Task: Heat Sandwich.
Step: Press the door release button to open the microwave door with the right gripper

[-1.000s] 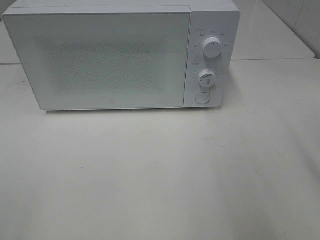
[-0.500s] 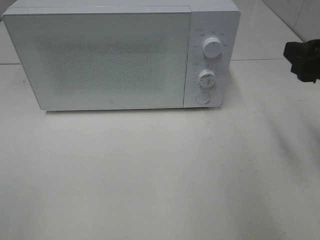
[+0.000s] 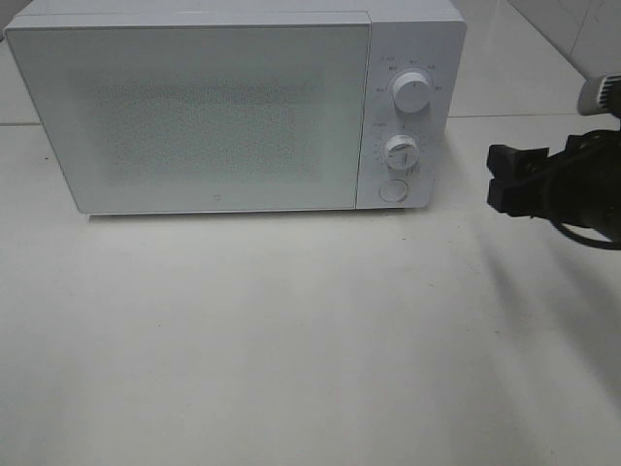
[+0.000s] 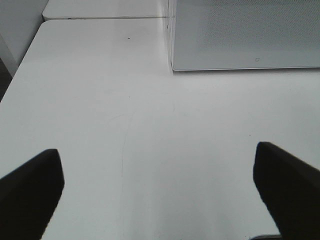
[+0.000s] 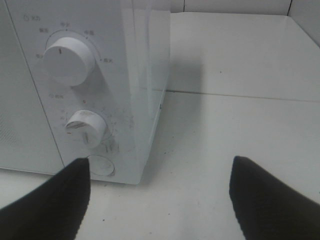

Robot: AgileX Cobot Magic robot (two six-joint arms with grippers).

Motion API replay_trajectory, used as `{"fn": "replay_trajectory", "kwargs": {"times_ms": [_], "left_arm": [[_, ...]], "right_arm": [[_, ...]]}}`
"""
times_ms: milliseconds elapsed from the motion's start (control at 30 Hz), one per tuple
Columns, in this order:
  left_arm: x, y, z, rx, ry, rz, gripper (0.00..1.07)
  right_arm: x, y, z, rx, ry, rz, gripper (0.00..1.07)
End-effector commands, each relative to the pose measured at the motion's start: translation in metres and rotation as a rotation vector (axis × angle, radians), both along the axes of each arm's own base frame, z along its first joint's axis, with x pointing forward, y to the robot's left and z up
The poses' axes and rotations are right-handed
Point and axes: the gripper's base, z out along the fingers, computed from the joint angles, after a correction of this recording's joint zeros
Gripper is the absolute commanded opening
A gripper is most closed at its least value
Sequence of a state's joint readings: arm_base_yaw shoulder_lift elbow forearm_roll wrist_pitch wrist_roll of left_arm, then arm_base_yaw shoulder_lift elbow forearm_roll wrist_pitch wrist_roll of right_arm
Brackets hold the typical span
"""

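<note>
even bright light, soft shadows, grainy, wrist views slightly blurred.

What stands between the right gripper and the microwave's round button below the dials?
Nothing visible. Only table surface lies between the open right gripper and the round button. The microwave door is shut, and no sandwich shows in any view.
</note>
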State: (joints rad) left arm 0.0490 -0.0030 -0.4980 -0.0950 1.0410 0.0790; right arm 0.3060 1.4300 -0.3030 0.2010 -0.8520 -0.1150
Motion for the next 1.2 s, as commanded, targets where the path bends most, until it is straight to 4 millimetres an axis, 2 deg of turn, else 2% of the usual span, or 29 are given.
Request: {"fn": "replay_trajectory", "kwargs": {"times_ms": [33, 433, 733, 1200], "left_arm": [[-0.003, 0.000, -0.001, -0.004, -0.024, 0.005, 0.98], [-0.003, 0.000, -0.001, -0.004, -0.024, 0.005, 0.98], [-0.003, 0.000, -0.001, -0.004, -0.024, 0.005, 0.98], [-0.003, 0.000, -0.001, -0.004, -0.024, 0.005, 0.98]], "right_arm": [[0.001, 0.008, -0.006, -0.002, -0.010, -0.004, 0.75], [-0.003, 0.048, -0.041, -0.006, 0.014, 0.001, 0.75], [-0.001, 0.079, -0.050, -0.038, 0.030, 0.032, 0.75], [-0.004, 0.080, -0.056, 0.003, 0.058, -0.001, 0.75]]}}
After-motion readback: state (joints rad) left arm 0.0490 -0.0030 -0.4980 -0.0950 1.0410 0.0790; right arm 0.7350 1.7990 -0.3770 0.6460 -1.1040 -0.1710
